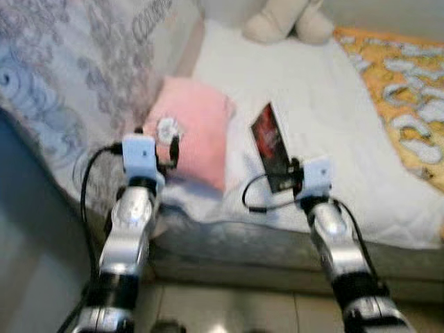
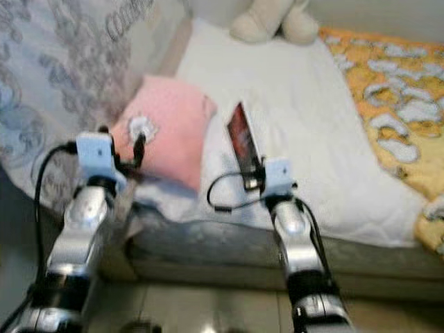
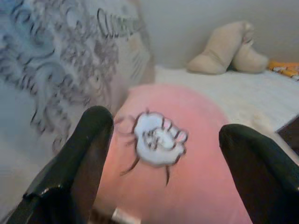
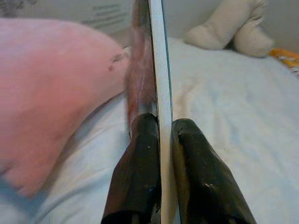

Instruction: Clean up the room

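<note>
A pink pillow (image 1: 194, 132) with a small white-and-black patch lies on the white bed sheet (image 1: 326, 118), near the bed's left side. My left gripper (image 3: 163, 135) is open just in front of the pillow's near edge, one black finger on each side of the patch. A thin book (image 1: 272, 144) with a dark red cover is held on edge above the sheet, right of the pillow. My right gripper (image 4: 161, 126) is shut on the book's near end, with the white page edge (image 4: 161, 70) between the fingers.
A grey patterned quilt (image 1: 62, 90) hangs over the bed's left side. A beige plush toy (image 1: 288, 21) sits at the far end of the bed. An orange patterned blanket (image 1: 406, 90) covers the right side. The mattress edge (image 1: 263, 243) and tiled floor lie below my arms.
</note>
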Robot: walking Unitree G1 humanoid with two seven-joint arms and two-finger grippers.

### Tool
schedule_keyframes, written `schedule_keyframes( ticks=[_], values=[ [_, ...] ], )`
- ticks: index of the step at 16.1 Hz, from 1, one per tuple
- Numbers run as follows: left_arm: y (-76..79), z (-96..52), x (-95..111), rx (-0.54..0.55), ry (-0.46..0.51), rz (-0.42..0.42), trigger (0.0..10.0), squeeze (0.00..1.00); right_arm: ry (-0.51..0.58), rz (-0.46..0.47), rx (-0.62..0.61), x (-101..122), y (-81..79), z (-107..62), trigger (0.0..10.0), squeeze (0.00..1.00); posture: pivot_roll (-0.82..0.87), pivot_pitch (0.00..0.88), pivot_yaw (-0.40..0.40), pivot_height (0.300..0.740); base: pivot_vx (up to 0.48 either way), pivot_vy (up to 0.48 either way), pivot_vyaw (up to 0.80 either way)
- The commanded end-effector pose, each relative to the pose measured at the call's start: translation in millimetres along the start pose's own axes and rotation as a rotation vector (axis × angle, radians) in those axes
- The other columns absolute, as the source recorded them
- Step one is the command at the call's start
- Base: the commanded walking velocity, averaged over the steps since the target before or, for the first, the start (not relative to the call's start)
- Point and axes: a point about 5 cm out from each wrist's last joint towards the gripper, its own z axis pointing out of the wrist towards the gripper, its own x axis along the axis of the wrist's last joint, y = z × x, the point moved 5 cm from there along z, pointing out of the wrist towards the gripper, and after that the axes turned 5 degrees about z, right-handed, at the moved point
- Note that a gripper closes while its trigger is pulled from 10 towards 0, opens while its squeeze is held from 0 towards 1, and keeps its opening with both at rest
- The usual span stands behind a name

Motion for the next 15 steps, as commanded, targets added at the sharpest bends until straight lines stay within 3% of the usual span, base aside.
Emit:
schedule_keyframes(
  ticks=[1,11,15],
  values=[
    [2.9,1.2,9,-0.014,0.029,-0.014,10.0,0.0,0.054,-0.007,0.003,14,0.9,3.3,0.0,0.0,0.04,0.0,-0.053,0.736,0.0,0.0,0.0],
    [2.9,1.3,15,-0.029,0.042,-0.025,10.0,0.0,0.061,0.0,-0.008,16,1.3,2.5,0.0,0.0,0.04,0.0,-0.048,0.736,0.48,0.0,0.0],
    [-1.7,2.1,21,-0.015,0.053,-0.03,10.0,0.0,0.109,0.045,-0.008,37,1.4,12.6,0.0,0.0,0.05,0.0,-0.043,0.736,0.0,0.0,0.0]
  ],
)
